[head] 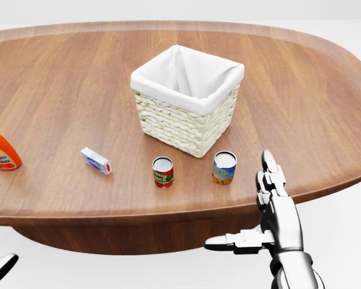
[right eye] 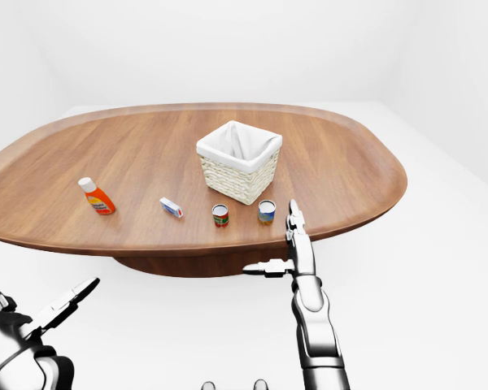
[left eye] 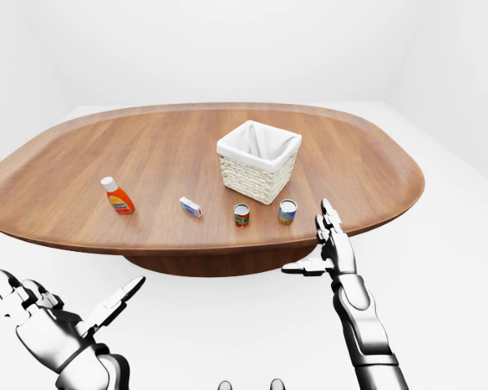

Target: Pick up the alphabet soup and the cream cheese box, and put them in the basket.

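Note:
The alphabet soup, a can with a blue and yellow label (head: 224, 167), stands upright on the wooden table (head: 72, 78), just below the basket's lower right corner in the head view. The cream cheese box (head: 96, 161), small, blue and white, lies flat further left. The white-lined wicker basket (head: 186, 107) stands mid-table with nothing showing inside. My right hand (head: 256, 208) is open at the table's near edge, below and right of the soup can, apart from it. My left hand (left eye: 69, 299) is open and low, under the table's edge at the bottom left.
A red can (head: 163, 171) stands between the box and the soup can. An orange bottle (head: 1, 152) stands on the table's left part. White floor surrounds the oval table.

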Motion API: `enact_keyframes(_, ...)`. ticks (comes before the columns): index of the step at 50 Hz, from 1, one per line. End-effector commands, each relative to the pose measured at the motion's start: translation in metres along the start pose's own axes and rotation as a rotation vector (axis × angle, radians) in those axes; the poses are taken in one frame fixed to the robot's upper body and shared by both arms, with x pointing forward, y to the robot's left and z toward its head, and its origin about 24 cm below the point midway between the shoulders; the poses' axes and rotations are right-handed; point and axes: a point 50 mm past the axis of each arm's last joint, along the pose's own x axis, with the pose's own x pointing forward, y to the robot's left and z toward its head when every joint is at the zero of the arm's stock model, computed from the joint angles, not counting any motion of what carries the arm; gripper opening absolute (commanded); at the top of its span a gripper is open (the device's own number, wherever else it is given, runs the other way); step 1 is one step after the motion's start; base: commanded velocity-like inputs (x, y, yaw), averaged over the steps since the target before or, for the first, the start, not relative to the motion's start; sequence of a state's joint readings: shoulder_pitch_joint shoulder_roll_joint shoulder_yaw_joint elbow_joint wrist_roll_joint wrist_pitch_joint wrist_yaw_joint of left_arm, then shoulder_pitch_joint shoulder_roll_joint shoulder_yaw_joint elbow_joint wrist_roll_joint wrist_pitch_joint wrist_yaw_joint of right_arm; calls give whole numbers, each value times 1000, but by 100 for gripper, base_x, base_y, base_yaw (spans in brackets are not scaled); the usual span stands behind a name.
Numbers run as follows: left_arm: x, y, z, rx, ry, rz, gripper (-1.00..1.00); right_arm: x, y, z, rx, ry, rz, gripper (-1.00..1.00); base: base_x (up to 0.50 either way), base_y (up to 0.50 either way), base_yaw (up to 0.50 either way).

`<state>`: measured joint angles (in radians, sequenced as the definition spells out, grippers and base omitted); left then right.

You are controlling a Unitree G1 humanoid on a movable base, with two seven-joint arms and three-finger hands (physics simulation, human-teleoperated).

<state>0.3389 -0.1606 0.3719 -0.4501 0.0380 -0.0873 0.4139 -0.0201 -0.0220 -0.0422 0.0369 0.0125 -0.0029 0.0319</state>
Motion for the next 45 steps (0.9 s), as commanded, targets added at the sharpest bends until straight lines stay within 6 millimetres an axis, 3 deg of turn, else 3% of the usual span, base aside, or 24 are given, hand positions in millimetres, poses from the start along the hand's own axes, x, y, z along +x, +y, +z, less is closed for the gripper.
enact_keyframes(1,0,1,0,1,2,7,100,0,0,0,11,4,3,100,0,0,0)
enact_keyframes(45,0,0,-1,2,3,6,100,1,0,-2,10,9,5,100,0,0,0)
